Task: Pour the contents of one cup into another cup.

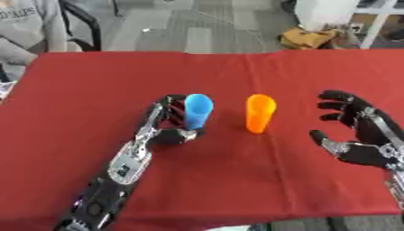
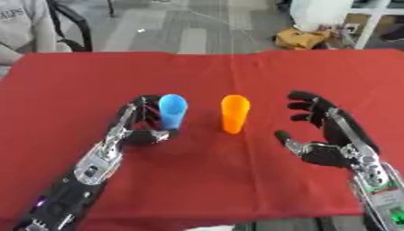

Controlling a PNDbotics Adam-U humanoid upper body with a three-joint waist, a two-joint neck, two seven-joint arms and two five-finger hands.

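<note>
Gripping the tall blue plastic cup (image 1: 197, 110), the robot's left hand (image 1: 167, 124) has its black fingers curled round the cup's left side and the thumb hooked at its base, arm running in from the lower left corner. Blue cup stands upright on the red cloth-covered table (image 1: 236, 180), long axis vertical, open mouth pointing up and slightly toward the camera, base down on the cloth just left of table centre. Contents not visible. Just beside it to the right, apart and not touching, stands the tall orange plastic cup (image 1: 259, 113), also upright, long axis vertical with a slight lean, mouth up, narrow base on the cloth near table centre. Nothing holds the orange cup. Right hand (image 2: 323, 131) sits well to the right of the orange cup, palm facing left toward the cups, fingers spread and loosely bent, thumb sticking out low toward the left, holding nothing and clear of both cups. Its arm comes in from the lower right corner. Both cups line up roughly side by side between the two hands. Beyond the far table edge: grey floor, a yellowish bag (image 1: 309, 38) at upper right, a black chair (image 1: 83, 22) at upper left.
</note>
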